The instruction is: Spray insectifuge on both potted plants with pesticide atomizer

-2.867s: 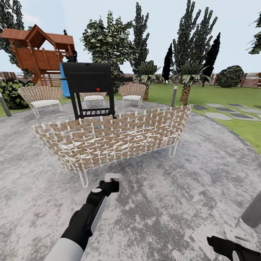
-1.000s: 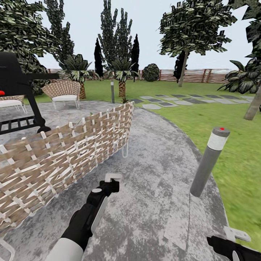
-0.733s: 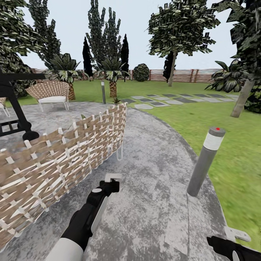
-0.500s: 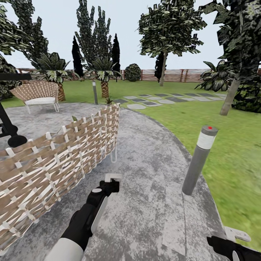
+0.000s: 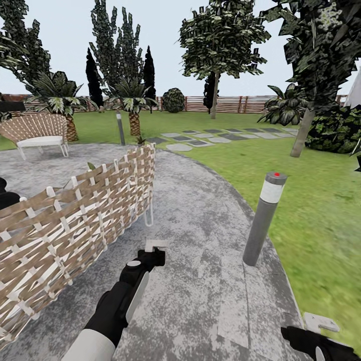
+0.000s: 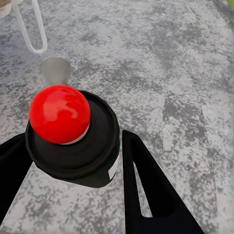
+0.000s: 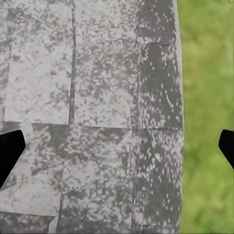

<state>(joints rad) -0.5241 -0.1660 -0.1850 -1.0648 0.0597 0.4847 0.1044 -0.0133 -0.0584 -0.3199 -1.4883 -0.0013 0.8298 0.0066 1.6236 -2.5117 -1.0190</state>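
My left gripper [image 6: 73, 146] is clamped on the pesticide atomizer [image 6: 73, 139], its red dot [image 6: 59, 113] facing the wrist camera, over the paved patio [image 5: 210, 210] just right of the woven sofa back [image 5: 75, 210]. My right gripper [image 7: 117, 146] hangs with fingers wide apart above the patio edge, near the grey lamp post [image 5: 263, 218] beside the lawn [image 5: 321, 200].

The left arm reaches forward and up through the lower left of the head view, white upper sleeve, black forearm and wrist. Its left end effector [image 5: 152, 249] holds a black-bodied object with a red dot; in the left wrist view the two black fingers [image 6: 146, 190] sit against either side of it. The right end effector [image 5: 321, 333] sits low at the corner, fingers spread wide apart [image 7: 9, 151].
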